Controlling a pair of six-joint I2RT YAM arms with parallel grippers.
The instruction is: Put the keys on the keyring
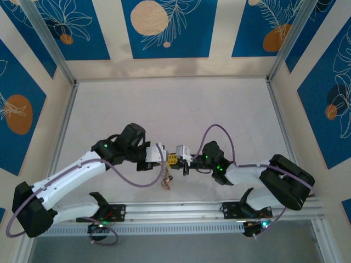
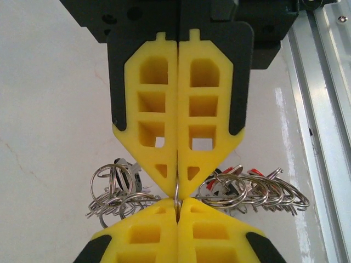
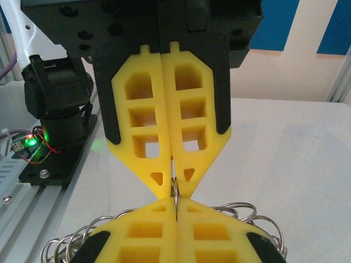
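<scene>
Left pincer (image 2: 177,187) and right pincer (image 3: 174,187) tip to tip, both clenched on keyring (image 2: 258,193)

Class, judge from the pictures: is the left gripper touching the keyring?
Touching. The left wrist view shows the left gripper shut, with the wire of the keyring pinched at the tip of its closed yellow jaws.

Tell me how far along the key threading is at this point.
Done: several keys, red heads among them, already hang among the keyring loops. In hand: left gripper and right gripper both pinch one loop, tip to tip. Left: whether more keys remain, I cannot tell.
</scene>
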